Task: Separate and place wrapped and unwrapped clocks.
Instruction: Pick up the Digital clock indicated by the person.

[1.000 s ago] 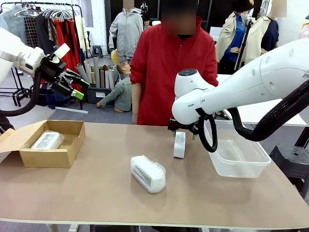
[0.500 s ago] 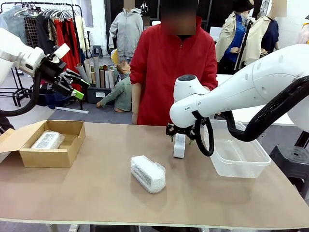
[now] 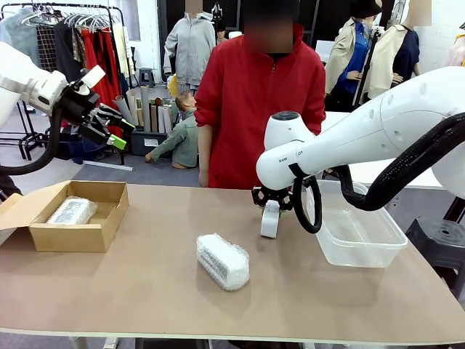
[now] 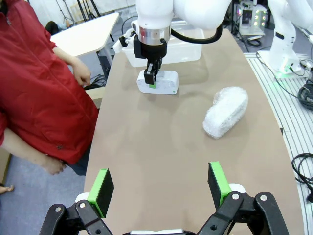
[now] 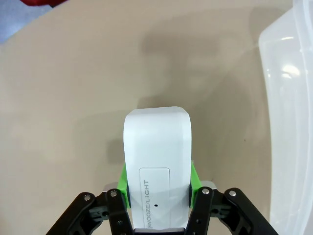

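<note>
The bare white clock (image 3: 269, 221) stands on the table in front of the person, and my right gripper (image 3: 271, 206) is shut on its top. In the right wrist view the green pads (image 5: 123, 180) press both sides of that clock (image 5: 156, 156), which reads SNOOZE/LIGHT. One bubble-wrapped clock (image 3: 222, 261) lies mid-table, also in the left wrist view (image 4: 226, 111). Another wrapped clock (image 3: 71, 211) lies inside the cardboard box (image 3: 109, 222). My left gripper (image 3: 110, 128) hangs open high above the box, its pads (image 4: 103, 186) wide apart with nothing between them. From there the right gripper (image 4: 152, 78) shows on the bare clock (image 4: 166, 83).
A clear plastic tub (image 3: 360, 251) stands to the right of the bare clock, its wall (image 5: 288, 98) close to the grip. A person in a red jacket (image 3: 261, 102) stands at the far edge. Bare tabletop (image 3: 145, 291) lies around the wrapped clock.
My right gripper came down over the bare clock and closed on its sides. The clock now leans slightly. The left arm has stayed still.
</note>
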You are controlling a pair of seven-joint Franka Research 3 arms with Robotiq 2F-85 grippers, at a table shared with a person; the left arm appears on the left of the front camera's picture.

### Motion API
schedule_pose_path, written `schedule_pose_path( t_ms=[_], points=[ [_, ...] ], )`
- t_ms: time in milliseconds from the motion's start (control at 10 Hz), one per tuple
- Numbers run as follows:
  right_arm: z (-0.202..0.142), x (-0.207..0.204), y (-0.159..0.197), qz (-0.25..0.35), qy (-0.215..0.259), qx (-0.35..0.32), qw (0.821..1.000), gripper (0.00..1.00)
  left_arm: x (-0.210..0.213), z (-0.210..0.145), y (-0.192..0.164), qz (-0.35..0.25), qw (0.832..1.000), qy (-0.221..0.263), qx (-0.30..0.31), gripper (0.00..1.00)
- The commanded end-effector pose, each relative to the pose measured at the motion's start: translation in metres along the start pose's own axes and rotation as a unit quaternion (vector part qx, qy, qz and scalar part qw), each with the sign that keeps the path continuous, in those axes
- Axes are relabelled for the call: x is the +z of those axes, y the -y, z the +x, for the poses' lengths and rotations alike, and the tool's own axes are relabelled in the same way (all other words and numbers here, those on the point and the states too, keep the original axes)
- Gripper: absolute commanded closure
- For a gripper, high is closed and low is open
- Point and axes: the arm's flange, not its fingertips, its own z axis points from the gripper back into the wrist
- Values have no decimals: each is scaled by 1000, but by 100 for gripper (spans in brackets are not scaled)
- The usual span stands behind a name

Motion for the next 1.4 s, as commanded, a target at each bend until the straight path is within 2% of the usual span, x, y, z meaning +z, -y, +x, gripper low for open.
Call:
schedule_pose_path(
  t_ms=[0, 200, 400, 600, 700, 800, 1100, 1200, 1300],
  points=[
    [3, 10, 5, 9, 1, 8, 1000, 100, 2, 1, 0, 2, 1000, 0, -2, 0],
    [1, 32, 6, 19, 7, 34, 999, 100, 2, 1, 0, 2, 1000, 0, -2, 0],
    [-4, 84, 1, 49, 16, 115, 992, 100, 2, 1, 0, 2, 1000, 0, -2, 0],
    [-10, 132, -7, 42, -5, 173, 984, 100, 2, 1, 0, 2, 1000, 0, -2, 0],
    [-13, 152, -9, 45, -34, 225, 973, 100, 2, 1, 0, 2, 1000, 0, -2, 0],
    [-13, 174, -12, 36, -43, 269, 961, 100, 2, 1, 0, 2, 1000, 0, -2, 0],
    [-10, 222, -26, -2, -44, 369, 929, 100, 2, 1, 0, 2, 1000, 0, -2, 0],
    [-7, 237, -31, 0, -47, 421, 906, 100, 2, 1, 0, 2, 1000, 0, -2, 0],
    [-5, 245, -34, 6, -45, 436, 899, 100, 2, 1, 0, 2, 1000, 0, -2, 0]
  ],
)
